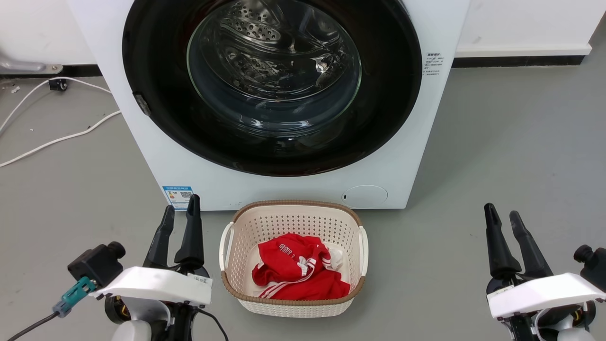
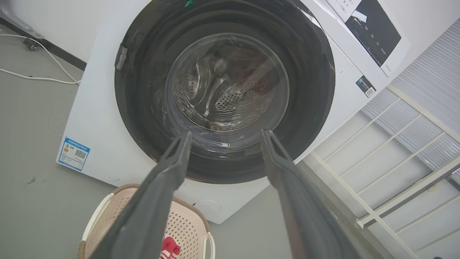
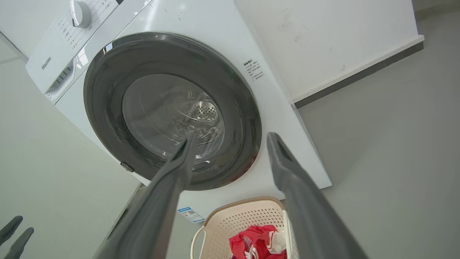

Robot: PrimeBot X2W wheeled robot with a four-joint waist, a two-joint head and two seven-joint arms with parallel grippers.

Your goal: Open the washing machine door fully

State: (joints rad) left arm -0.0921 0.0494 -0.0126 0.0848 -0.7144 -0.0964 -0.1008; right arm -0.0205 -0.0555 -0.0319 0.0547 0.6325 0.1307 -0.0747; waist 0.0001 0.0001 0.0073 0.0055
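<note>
Washing machine door (image 1: 272, 80): glossy black disc with a bulging glass window, lying flat against the front of the washing machine (image 1: 293, 189). No gap shows along its rim, so it reads as shut. It takes up nearly the whole width of the white front, directly ahead of the robot.

Small grey tab (image 1: 142, 105) on the door's rim, on the robot's left. Probably the pull point, which would put the hinge on the right, though no hinge is visible.

Left gripper (image 1: 181, 204): fingers apart, holding nothing, low and well short of the door, near the blue label (image 1: 178, 195). Right gripper (image 1: 501, 211): fingers also spread and empty, well off to the right over bare floor.

Laundry basket (image 1: 293, 206) with a red garment (image 1: 298, 270) sits on the floor just before the machine, between the two grippers and below the door's lower edge.

Step in hand, as judged: the approach, no contact yet. The left arm looks better placed.
- Raise it to the grey tab, coming in from the left side and passing clear of the basket
- Hook or pinch behind the rim at the tab, not on the slick glass
- Pull outward along an arc around the far edge, not straight back
- Keep the right arm out of the door's swing
</note>
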